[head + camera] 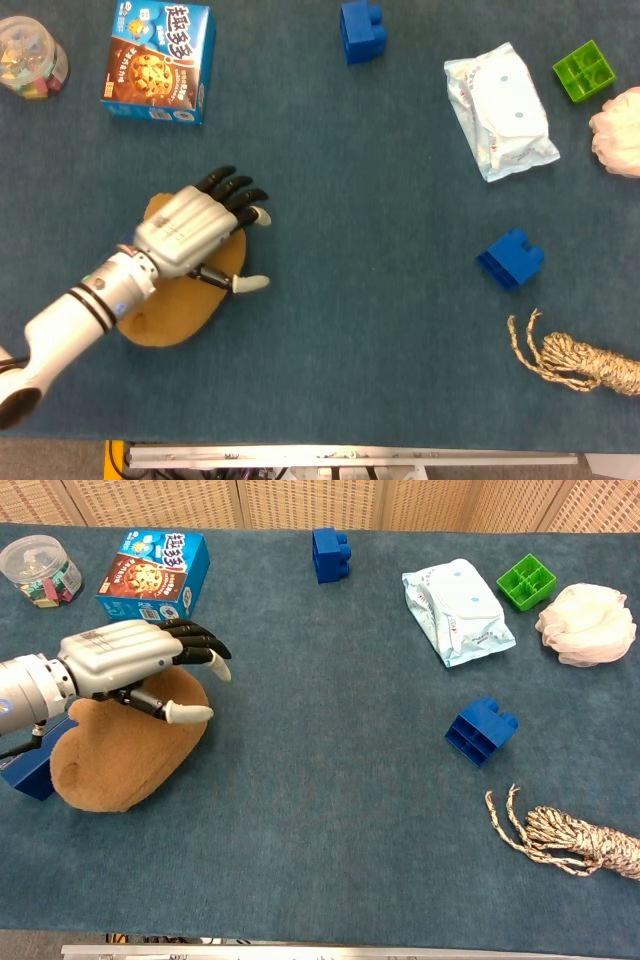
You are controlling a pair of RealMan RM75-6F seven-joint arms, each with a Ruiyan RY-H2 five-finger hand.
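Head view: my left hand [200,232] sits over the brown bread-shaped plush [185,305] at lower left, fingers spread, gripping nothing. The cookie box [158,62] lies above it.

Chest view: the hand [135,665] hovers open atop the plush [125,750] at the left edge, thumb extended.

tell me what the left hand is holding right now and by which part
Nothing is plainly held. The left hand is over the far end of the brown plush thing, fingers spread; contact cannot be told.
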